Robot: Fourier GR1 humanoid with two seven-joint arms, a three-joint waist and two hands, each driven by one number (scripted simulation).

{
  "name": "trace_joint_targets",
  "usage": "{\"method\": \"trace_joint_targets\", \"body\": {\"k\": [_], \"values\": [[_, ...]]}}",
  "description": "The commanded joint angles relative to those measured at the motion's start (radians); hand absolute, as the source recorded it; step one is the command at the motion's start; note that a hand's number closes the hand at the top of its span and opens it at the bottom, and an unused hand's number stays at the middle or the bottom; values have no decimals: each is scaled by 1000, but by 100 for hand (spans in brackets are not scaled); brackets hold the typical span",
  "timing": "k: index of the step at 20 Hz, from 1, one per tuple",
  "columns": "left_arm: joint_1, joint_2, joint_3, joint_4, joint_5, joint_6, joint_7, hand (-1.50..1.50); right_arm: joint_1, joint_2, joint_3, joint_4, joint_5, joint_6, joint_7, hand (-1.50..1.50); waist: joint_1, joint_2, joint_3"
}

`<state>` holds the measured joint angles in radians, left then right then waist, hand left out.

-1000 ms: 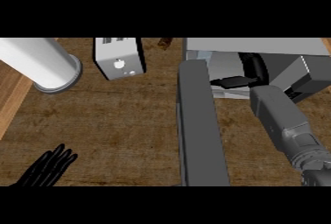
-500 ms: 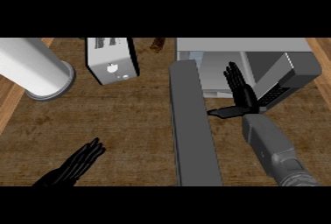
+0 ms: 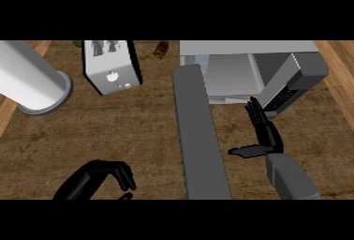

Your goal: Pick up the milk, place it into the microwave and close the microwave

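Observation:
The microwave (image 3: 304, 79) stands at the upper right with its grey door (image 3: 200, 136) swung open toward me, running down the middle of the view. A pale bluish-white shape (image 3: 196, 61) shows at the left of its cavity; I cannot tell if it is the milk. My right hand (image 3: 265, 133) is open, fingers straight and pointing at the cavity, thumb out to the left, just outside the opening and right of the door. My left hand (image 3: 97, 180) sits low at the left, fingers curled, with nothing in it.
A white toaster (image 3: 110, 65) stands at the upper left of the door. A tall white cylinder (image 3: 31, 79) on a grey base is at the far left. A small brown thing (image 3: 162, 47) lies at the back. The counter (image 3: 131, 126) is dark wood.
My right hand has drawn back out of the microwave cavity toward me. My left hand has come up further into view and curled its fingers.

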<state>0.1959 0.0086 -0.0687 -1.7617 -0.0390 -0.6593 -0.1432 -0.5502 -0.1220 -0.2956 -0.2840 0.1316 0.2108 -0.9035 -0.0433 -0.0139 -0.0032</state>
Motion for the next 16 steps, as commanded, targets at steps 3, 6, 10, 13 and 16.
{"method": "trace_joint_targets", "body": {"k": [3,6,10,13,16], "values": [[-77,-8,-54,97,-122,70,-17,150,226,-16,33,-160,-11,34,-42,-150,-14,-2,-1],[-172,-8,-73,212,-157,98,-53,150,306,-67,26,-262,-44,88,-31,-150,-27,1,-2],[-239,-8,-153,298,-232,154,-124,150,452,-95,25,-426,-100,150,-1,-150,-12,5,-1],[-288,-9,-195,363,-184,215,-99,150,574,-140,20,-565,-152,226,-2,-150,-11,8,-1],[-288,-9,-250,371,-260,275,-177,150,654,-207,-1,-687,-233,320,73,-150,-1,8,-1]]}}
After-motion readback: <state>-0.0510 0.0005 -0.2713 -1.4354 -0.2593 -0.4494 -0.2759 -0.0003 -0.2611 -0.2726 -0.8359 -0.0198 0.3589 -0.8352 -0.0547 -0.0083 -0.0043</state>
